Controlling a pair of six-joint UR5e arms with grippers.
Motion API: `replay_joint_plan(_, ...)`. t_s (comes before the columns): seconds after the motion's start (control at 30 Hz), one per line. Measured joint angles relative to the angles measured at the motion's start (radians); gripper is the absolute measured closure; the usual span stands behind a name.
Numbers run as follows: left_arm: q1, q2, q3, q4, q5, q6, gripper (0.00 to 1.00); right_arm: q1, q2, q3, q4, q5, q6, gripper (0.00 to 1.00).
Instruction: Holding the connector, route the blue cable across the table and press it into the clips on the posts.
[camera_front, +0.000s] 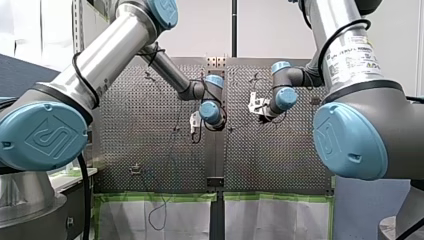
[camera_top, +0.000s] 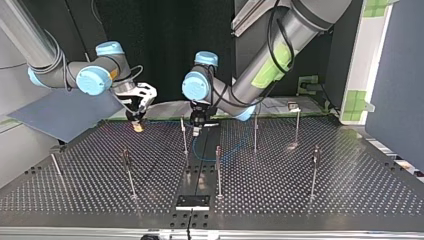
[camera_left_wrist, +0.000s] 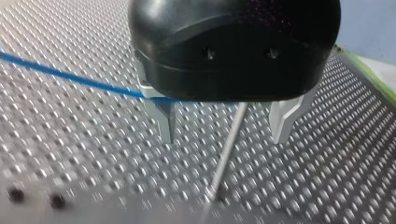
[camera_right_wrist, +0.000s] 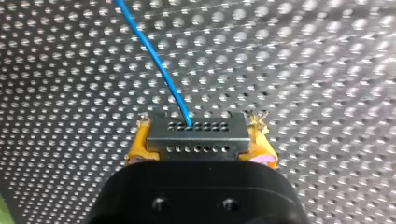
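Right wrist view: R claw (camera_right_wrist: 201, 142) clamped on dark grey connector (camera_right_wrist: 196, 133).
L claw (camera_left_wrist: 224, 126): apart, astride slim steel post (camera_left_wrist: 229, 140).
Risk: thin blue cable (camera_left_wrist: 70, 77) may snag on L claw, miss post.

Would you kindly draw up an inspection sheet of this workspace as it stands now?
Surface: perforated table, metal.
Job's things: connector with the blue cable leaving it; upright posts spread over the table; whether the cable sits in any clip cannot be told.
Clutter: nothing seen.
Grippers: right gripper shut on the connector, yellow pads; left gripper open, a post ahead between its fingers, the cable running past one finger.
Cables: black cables along the arms.
Surroundings: green-taped panels beyond the table's edge; grey board at the top view's left.
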Motion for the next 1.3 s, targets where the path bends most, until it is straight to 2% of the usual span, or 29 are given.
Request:
replay_joint_plan(0.13,-0.033,0.026,-0.001,-0.038,-0.001,-0.002,0.00,0.000,-0.031,0.000,0.005,0.000,0.005,1.00)
replay_joint_plan(0.37,-0.093,0.032,0.000,-0.098,-0.004,-0.021,0.00,0.002,-0.089,0.000,0.019,0.000,0.009,1.00)
replay_joint_plan(0.63,-0.155,0.031,0.015,-0.084,-0.025,-0.072,0.00,0.003,-0.099,0.000,0.021,0.000,0.009,1.00)
replay_joint_plan(0.83,-0.157,0.028,0.042,-0.040,-0.054,-0.119,0.00,0.000,-0.099,0.011,0.020,0.004,0.018,1.00)
replay_joint_plan(0.97,-0.156,0.026,0.061,-0.022,-0.054,-0.149,0.00,-0.003,-0.097,0.025,0.018,0.009,0.040,1.00)
replay_joint_plan(1.17,-0.162,-0.002,0.076,-0.035,-0.034,-0.177,0.00,-0.013,-0.085,0.041,0.017,0.021,0.066,1.00)
replay_joint_plan(1.3,-0.166,-0.023,0.079,-0.047,-0.030,-0.180,0.00,-0.022,-0.060,0.045,0.016,0.025,0.069,1.00)
